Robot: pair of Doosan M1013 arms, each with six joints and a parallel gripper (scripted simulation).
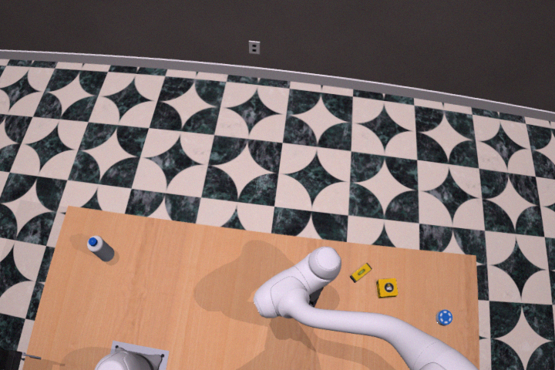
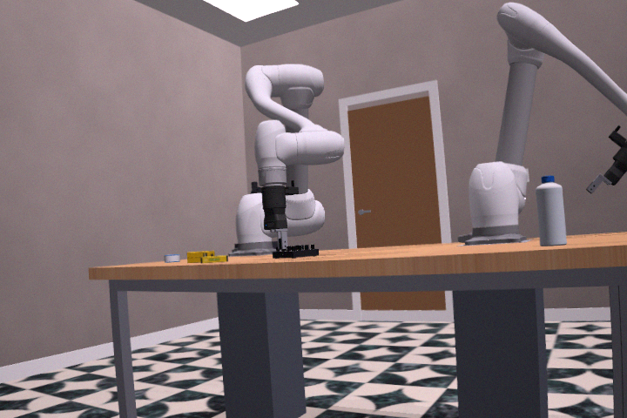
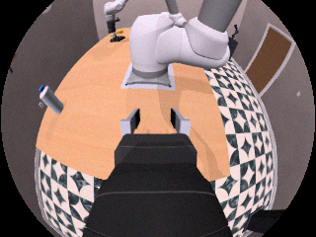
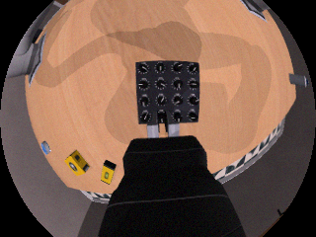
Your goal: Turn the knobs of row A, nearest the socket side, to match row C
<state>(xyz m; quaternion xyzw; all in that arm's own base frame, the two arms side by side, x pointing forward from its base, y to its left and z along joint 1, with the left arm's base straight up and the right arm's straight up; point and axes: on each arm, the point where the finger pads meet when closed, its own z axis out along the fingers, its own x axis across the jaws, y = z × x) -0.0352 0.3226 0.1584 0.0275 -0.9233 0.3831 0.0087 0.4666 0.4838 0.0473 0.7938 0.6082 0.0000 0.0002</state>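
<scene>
The black knob box (image 4: 169,92) (image 2: 301,253) (image 3: 118,39) lies on the table with its rows of black knobs up. In the top view the arm hides it. My right gripper (image 4: 161,117) (image 2: 282,247) is down at knob height, its narrow-set fingers shut on the knob (image 4: 162,117) second from the left in the box's lowest row in the right wrist view. That knob's mark is partly hidden. I cannot make out which side has the socket. My left gripper (image 3: 155,115) (image 2: 595,185) is wide open and empty, raised far from the box.
A yellow level (image 1: 361,272) (image 4: 108,173), a yellow tape measure (image 1: 387,287) (image 4: 77,163) and a blue round piece (image 1: 444,317) (image 4: 45,147) lie to one side of the box. A white bottle with a blue cap (image 1: 100,249) (image 2: 550,214) (image 3: 51,101) stands near the far end of the table.
</scene>
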